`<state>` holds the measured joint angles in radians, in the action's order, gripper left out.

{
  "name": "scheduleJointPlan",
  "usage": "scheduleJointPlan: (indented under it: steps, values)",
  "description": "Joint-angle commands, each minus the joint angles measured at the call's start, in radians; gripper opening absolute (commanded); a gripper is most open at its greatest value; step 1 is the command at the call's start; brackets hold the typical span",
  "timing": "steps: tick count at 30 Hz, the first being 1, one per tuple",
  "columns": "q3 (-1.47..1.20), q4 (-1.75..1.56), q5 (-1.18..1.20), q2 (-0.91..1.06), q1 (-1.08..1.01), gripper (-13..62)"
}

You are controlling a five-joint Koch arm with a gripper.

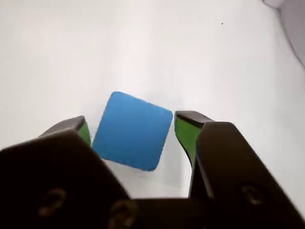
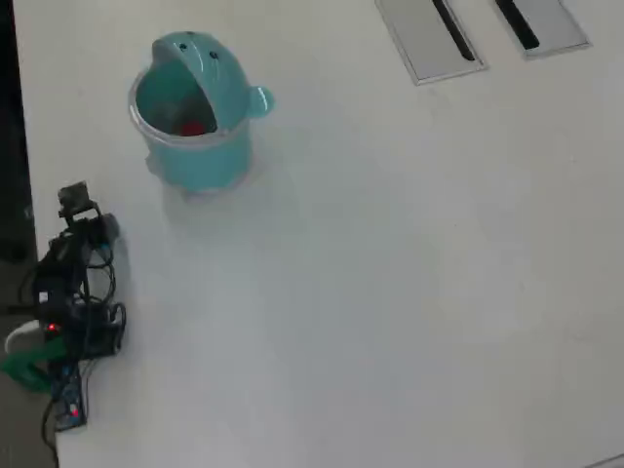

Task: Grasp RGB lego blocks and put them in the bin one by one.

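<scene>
Straddling one blue block [image 1: 132,131], hand [image 1: 133,130] agape

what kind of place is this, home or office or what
Probably an office or meeting-room desk used as a hobby robot bench: a wide white table with two grey cable-port flaps, a small arm, a teal bin, and a blue block between the open claw.

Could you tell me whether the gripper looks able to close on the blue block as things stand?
Probably yes: in the wrist view the gripper is open with the blue block between its jaws, nothing blocking.
</scene>
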<state>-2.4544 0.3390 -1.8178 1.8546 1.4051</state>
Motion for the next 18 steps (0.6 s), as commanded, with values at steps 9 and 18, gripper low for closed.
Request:
scheduleJointPlan:
  steps: [9,18]
  values:
    - [0.018,-0.080,-0.009,-0.015,0.021,33.0]
    - [-0.015,-0.071,0.041,0.000,0.018,22.5]
